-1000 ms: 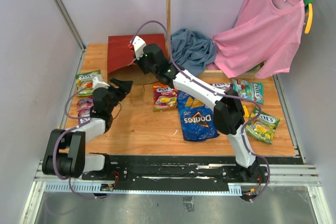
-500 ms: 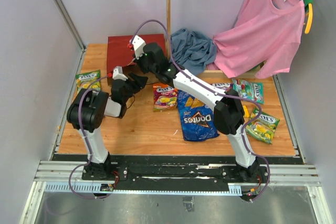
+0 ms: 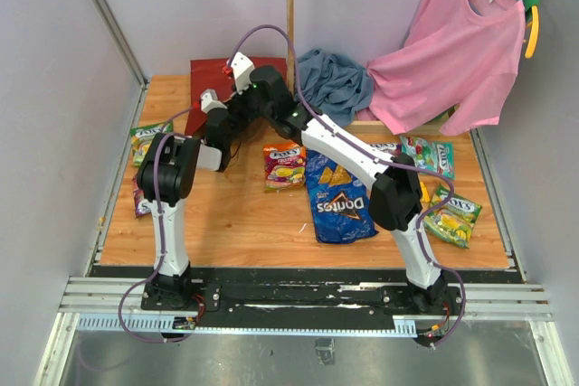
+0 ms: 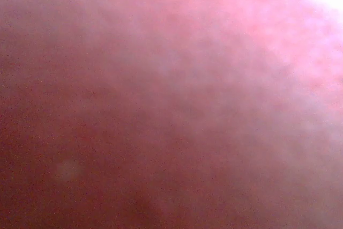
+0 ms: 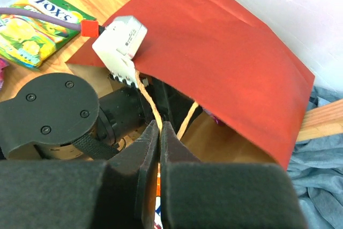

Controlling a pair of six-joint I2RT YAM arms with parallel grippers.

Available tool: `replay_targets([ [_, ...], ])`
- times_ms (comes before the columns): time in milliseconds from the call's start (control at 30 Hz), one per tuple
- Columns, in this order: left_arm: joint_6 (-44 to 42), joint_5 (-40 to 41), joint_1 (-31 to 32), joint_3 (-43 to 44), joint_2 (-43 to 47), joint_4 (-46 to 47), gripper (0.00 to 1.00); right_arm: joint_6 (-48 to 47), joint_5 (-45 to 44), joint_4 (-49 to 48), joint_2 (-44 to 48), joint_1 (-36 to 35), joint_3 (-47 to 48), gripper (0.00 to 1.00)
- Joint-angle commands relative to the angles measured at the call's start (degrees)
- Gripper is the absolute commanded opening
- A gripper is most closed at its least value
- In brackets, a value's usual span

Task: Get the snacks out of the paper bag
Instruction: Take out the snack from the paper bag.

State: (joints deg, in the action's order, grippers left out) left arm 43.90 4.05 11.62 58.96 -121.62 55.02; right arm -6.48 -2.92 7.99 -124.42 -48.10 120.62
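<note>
The large dark-red paper bag (image 5: pixel 214 52) is lying at the far left of the wooden table (image 3: pixel 244 223), and your right gripper (image 5: pixel 159 127) is clenching its thin tan cord handle (image 5: pixel 144 92). Your left gripper (image 5: pixel 174 103) is reaching into the bag's mouth, and you cannot tell whether it is released or clenched. The blue Doritos chip bag (image 3: pixel 339 201) is lying nearer, outside the bag.

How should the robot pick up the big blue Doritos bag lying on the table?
Best guess: pinch the Doritos bag by its near end, the edge closest to the arm bases, coming down from above. It lies flat on the table, so its broad face offers nothing to pinch, and the right arm crosses over its far end.
</note>
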Motion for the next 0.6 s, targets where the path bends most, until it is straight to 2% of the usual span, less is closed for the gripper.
replay_targets([
  [0, 1.8, 6.0, 2.1, 6.2, -1.3, -11.1, 0.62, -0.4, -0.1, -0.5, 0.6, 0.7, 2.4, 0.01],
  [133, 5.0, 9.3, 3.7, 8.8, -1.9, -15.7, 0.62, 0.1, -0.1, -0.4, 0.7, 0.7, 2.8, 0.01],
  [300, 12.2, 5.6, 3.9, 8.7, -2.2, -18.2, 0.62, 1.4, 0.6, -0.8, 1.1, 0.7, 2.5, 0.01],
  [567, 22.6, -0.2, 5.9, -2.9, 2.3, -8.8, 0.61, 2.0, 0.4, -1.2, 1.4, 0.7, 1.8, 0.01],
])
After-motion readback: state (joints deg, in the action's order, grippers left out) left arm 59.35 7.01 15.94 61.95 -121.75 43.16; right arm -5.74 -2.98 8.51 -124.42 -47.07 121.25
